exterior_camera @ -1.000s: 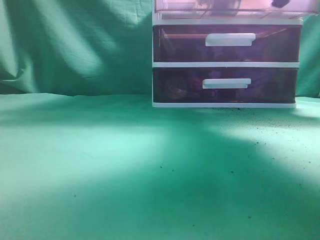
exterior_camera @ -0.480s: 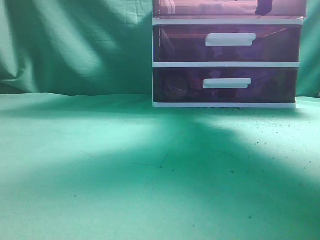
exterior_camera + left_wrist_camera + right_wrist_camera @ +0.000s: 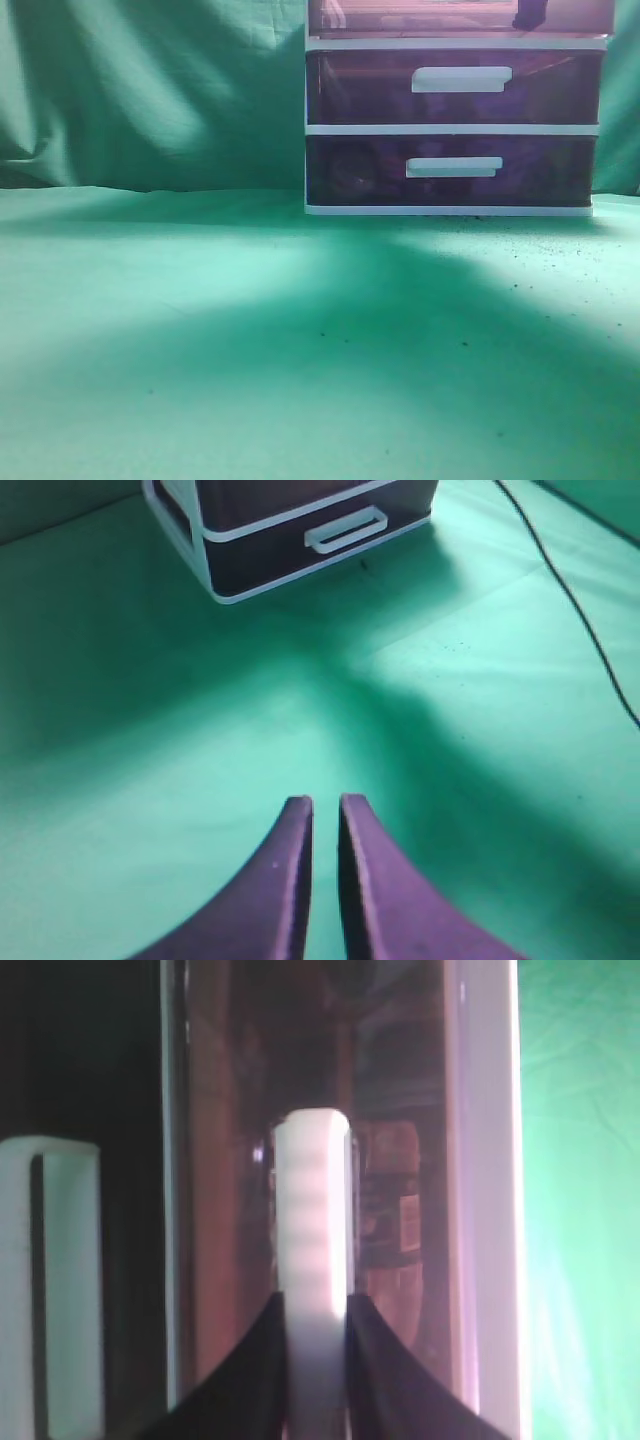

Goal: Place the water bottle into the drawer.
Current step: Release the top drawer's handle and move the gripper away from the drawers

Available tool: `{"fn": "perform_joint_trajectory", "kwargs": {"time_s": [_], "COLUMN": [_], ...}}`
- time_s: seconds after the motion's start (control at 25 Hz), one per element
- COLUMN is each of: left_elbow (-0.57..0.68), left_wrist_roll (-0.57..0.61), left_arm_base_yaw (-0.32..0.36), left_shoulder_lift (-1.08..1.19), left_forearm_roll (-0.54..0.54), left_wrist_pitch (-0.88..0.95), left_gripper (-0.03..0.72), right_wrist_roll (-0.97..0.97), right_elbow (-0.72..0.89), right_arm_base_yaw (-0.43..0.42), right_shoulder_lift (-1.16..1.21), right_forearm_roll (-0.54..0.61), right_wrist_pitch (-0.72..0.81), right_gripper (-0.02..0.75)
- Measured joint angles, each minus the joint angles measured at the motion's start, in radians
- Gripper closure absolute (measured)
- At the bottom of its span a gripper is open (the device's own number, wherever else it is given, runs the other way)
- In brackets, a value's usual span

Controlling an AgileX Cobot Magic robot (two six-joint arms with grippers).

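The drawer (image 3: 420, 15), pinkish-red and translucent, sits in the top of the white-framed unit at the upper edge of the exterior view, its front flush with the frame. My right gripper (image 3: 315, 1300) is shut on the drawer's white handle (image 3: 312, 1220); one dark finger shows in the exterior view (image 3: 530, 14). Dim shapes show through the drawer's front (image 3: 220, 1160); I cannot tell whether one is the water bottle. My left gripper (image 3: 325, 800) is shut and empty, well above the green cloth and away from the unit (image 3: 215, 555).
Two darker purple drawers (image 3: 455, 85) (image 3: 455, 170) with white bar handles lie below the top drawer. Green cloth (image 3: 250, 330) covers the table and hangs behind it. A black cable (image 3: 570, 590) runs across the cloth right of the unit.
The top drawer stood pulled out toward the camera one second ago; it has slid back into the unit with my right gripper on its handle. The left arm is not seen earlier.
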Motion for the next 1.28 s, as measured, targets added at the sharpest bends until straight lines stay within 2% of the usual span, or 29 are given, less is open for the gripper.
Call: {"fn": "perform_joint_trajectory", "kwargs": {"time_s": [0.04,0.08,0.12,0.24,0.36,0.6,0.84,1.16,1.28], "left_elbow": [0.000,0.001,0.001,0.001,0.001,0.002,0.002,0.002,0.002], "left_wrist_roll": [0.000,0.000,0.000,0.000,-0.009,-0.022,-0.022,-0.022,-0.006], "left_arm_base_yaw": [0.000,0.000,0.000,0.000,0.000,0.000,0.000,0.000,0.000], "left_shoulder_lift": [-0.004,-0.007,-0.007,-0.007,-0.007,-0.007,-0.007,-0.007,-0.012], "left_forearm_roll": [-0.002,-0.004,-0.004,-0.005,-0.007,-0.009,-0.009,0.017,0.018], "left_wrist_pitch": [0.000,0.000,0.000,0.002,0.013,0.040,0.044,0.041,0.011], "left_gripper": [0.631,0.631,0.631,0.631,0.631,0.631,0.631,0.631,0.631], "right_wrist_roll": [0.002,0.013,0.025,0.058,0.089,0.113,0.133,0.371,0.556], "right_elbow": [0.000,0.000,-0.001,-0.010,-0.010,-0.010,0.022,0.107,0.138], "right_arm_base_yaw": [0.000,0.000,0.000,0.006,0.024,0.072,0.086,0.132,0.195], "right_shoulder_lift": [0.001,0.001,0.001,0.001,0.003,-0.001,-0.019,-0.173,-0.275], "right_forearm_roll": [0.000,0.000,0.004,0.011,0.011,0.019,0.021,0.023,0.027], "right_wrist_pitch": [-0.007,-0.011,-0.016,-0.022,0.011,0.041,0.034,0.069,0.179], "right_gripper": [0.652,0.577,0.537,0.352,0.216,0.216,0.216,0.216,0.340]}}
